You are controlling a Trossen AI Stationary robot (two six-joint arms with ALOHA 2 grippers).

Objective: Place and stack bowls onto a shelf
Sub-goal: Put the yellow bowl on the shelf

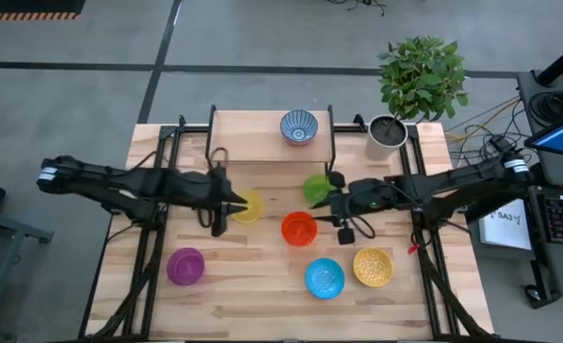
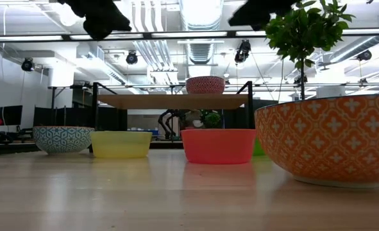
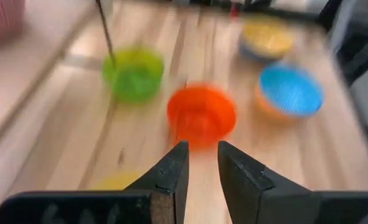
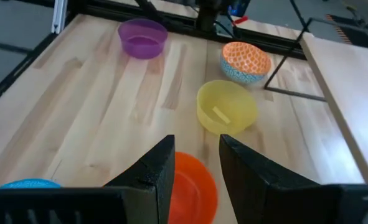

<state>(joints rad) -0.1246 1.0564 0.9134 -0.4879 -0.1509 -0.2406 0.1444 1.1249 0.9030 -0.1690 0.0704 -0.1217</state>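
The wooden table [image 1: 262, 286] carries the shelf [image 1: 252, 129] at its far edge, and one blue-and-white bowl [image 1: 298, 126] sits on the plank. On the tabletop lie a yellow bowl [image 1: 249, 206], green bowl [image 1: 316, 188], red bowl [image 1: 299, 228], purple bowl [image 1: 186, 266], blue bowl [image 1: 325, 277] and speckled yellow bowl [image 1: 372, 267], all apart. A pot [image 1: 388, 133] with a plant seems to stand at the far right corner

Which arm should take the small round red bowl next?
Right, probably. The right gripper hangs beside the small round red bowl, jaws open and empty; the left gripper sits over the plain yellow bowl, farther off.
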